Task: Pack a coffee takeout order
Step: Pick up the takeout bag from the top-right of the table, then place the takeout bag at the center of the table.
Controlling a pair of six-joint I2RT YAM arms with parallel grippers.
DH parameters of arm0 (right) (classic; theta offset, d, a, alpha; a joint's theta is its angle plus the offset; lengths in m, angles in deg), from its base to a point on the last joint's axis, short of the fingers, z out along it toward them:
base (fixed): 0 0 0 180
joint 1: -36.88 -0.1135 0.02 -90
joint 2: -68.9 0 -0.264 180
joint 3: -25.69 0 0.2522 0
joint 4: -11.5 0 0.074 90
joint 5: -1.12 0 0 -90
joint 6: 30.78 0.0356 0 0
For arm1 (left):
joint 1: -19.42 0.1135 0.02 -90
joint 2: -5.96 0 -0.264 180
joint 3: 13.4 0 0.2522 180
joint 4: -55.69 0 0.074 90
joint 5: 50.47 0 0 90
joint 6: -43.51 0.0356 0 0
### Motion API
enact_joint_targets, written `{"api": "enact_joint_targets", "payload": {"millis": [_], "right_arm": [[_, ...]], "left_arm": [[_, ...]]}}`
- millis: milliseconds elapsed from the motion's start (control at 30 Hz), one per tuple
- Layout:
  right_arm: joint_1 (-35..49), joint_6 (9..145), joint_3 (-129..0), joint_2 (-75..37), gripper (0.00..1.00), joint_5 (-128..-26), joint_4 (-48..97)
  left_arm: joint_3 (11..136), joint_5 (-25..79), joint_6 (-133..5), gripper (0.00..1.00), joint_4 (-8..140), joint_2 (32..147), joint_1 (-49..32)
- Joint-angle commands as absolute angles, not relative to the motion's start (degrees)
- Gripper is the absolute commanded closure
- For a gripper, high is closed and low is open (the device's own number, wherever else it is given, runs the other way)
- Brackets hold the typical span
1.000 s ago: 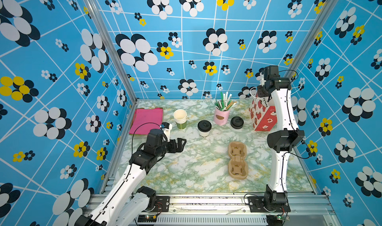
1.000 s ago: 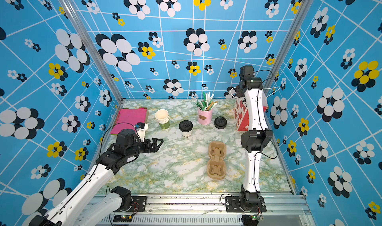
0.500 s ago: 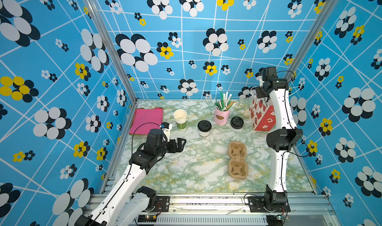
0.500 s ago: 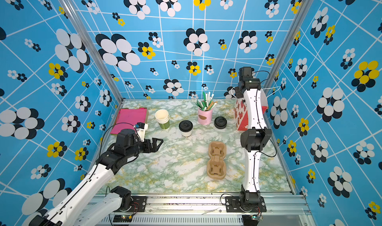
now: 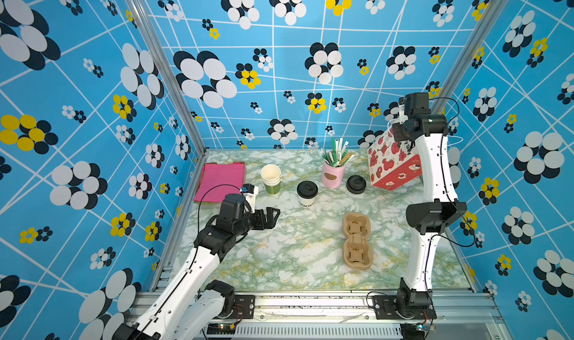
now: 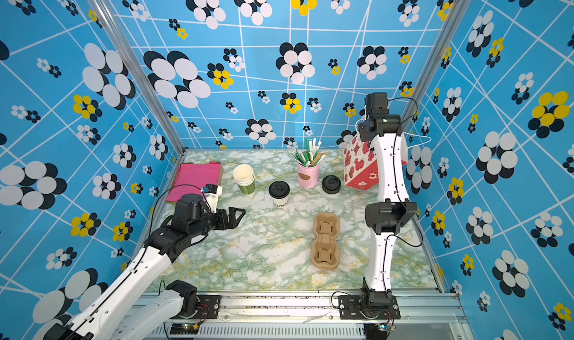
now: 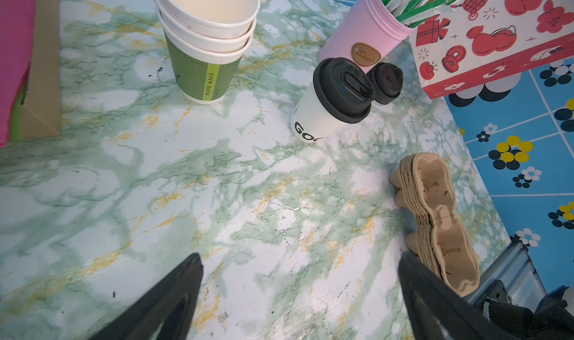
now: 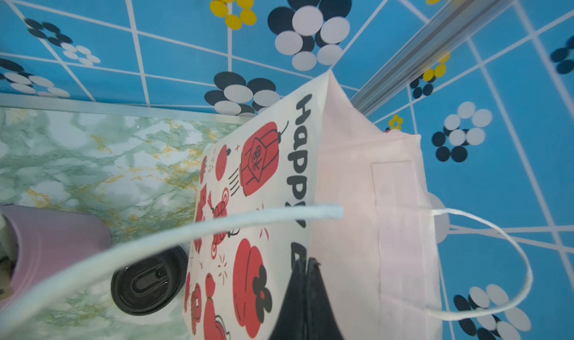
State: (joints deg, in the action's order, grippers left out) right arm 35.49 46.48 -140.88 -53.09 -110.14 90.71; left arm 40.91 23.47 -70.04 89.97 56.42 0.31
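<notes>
The pale lidded cup (image 5: 307, 194) (image 7: 332, 102) stands mid-table, with the brown pulp cup holder (image 5: 357, 240) (image 6: 325, 240) nearer the front. Flat pink napkins (image 5: 220, 180) lie at the back left. Wrapped straws (image 5: 337, 153) stand in a pink cup. My left gripper (image 5: 273, 214) (image 7: 299, 257) hovers open above bare table, left of the lidded cup, with nothing between its fingers. My right gripper (image 8: 306, 260) is raised at the back right and shut on the top edge of the red-and-white paper bag (image 5: 393, 164) (image 8: 257, 198).
A stack of lidless paper cups (image 5: 271, 178) stands next to the napkins. A lone black lid (image 5: 356, 184) (image 8: 149, 285) lies between the pink cup (image 6: 308, 175) and the bag. The bag's white cord handles (image 8: 497, 260) hang loose. Patterned walls close in three sides.
The right gripper's jaws have closed on the bag's top edge, and that wrist has shifted slightly. The left arm has not moved.
</notes>
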Motion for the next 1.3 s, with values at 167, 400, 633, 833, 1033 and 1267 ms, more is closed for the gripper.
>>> {"api": "enact_joint_targets", "payload": {"millis": [167, 400, 633, 833, 1033, 1267], "right_arm": [[27.64, 42.63, -140.94, -44.96, 1.00, -114.92, 88.39], [20.65, 40.56, -140.91, -39.32, 1.00, -117.27, 87.05], [12.06, 37.13, -140.93, -35.50, 1.00, -120.70, 86.98], [5.05, 37.63, -140.92, -33.11, 1.00, -120.63, 87.61], [-2.79, 38.74, -140.83, -32.92, 1.00, -120.63, 88.75], [-11.53, 42.88, -140.29, -35.56, 1.00, -120.77, 91.81]], "left_arm": [[41.02, 22.65, -71.08, 0.01, 89.31, 55.28, 0.72], [41.14, 23.35, -70.80, 0.01, 90.45, 54.13, 0.72], [42.19, 23.58, -70.51, 0.01, 91.61, 53.88, 0.78], [42.90, 24.50, -70.23, 0.01, 92.89, 52.60, 0.79], [44.17, 25.14, -69.76, 0.01, 94.21, 51.93, 0.74], [47.60, 26.72, -67.97, 0.01, 96.85, 51.60, 0.79]]}}
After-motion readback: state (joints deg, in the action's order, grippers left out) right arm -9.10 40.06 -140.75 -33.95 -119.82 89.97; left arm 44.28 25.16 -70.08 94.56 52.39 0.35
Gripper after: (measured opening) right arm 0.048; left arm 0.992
